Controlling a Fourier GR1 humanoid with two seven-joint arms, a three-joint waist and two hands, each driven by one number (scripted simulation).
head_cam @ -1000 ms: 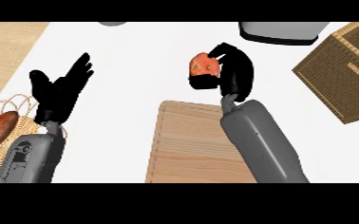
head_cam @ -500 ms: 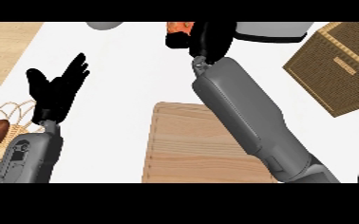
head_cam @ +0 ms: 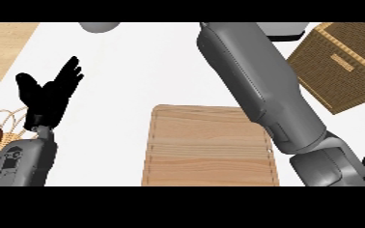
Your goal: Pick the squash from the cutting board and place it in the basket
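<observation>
Resting open (fingers up), left hand (head_cam: 47, 95) holds nothing.

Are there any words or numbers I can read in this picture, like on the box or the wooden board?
There are none to read.
Cutting board: plain wood grain, no writing.
Woven basket: it has a small tag-like strip on its side, with no letters that can be made out.
Left hand and the grey right forearm: no labels or numbers.
</observation>
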